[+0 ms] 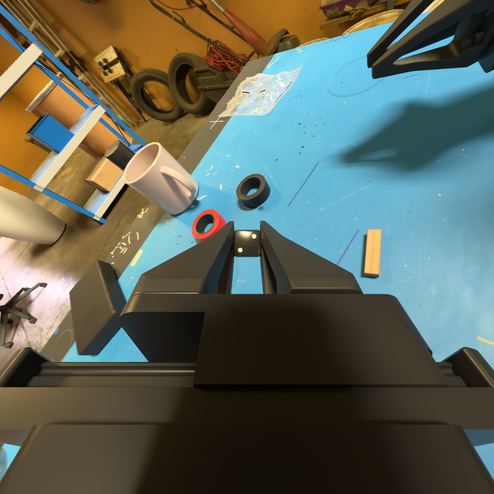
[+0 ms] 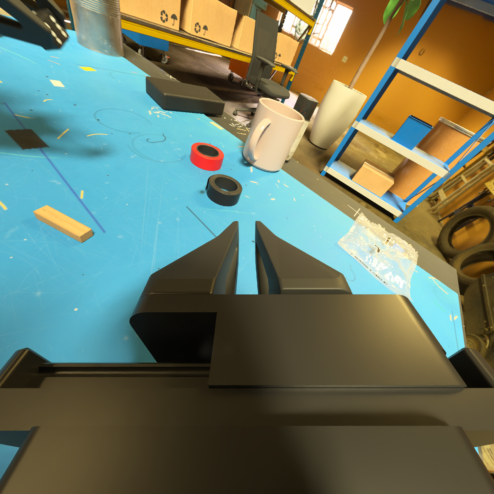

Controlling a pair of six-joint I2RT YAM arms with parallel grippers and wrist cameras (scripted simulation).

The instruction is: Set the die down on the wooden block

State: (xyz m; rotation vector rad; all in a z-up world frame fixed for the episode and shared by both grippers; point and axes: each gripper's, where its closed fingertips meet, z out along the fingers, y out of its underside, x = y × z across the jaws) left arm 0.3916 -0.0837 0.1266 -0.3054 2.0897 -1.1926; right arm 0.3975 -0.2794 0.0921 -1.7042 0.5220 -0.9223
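Two tyres (image 1: pixel 171 88), scuffed blue table (image 1: pixel 347 187), orange walls (image 1: pixel 128 24)

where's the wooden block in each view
Left wrist view: wooden block lies flat at right of centre, right of the die held in the left gripper.
Right wrist view: block at left, on the blue table.
Shared landmark: red tape roll beside the mug.
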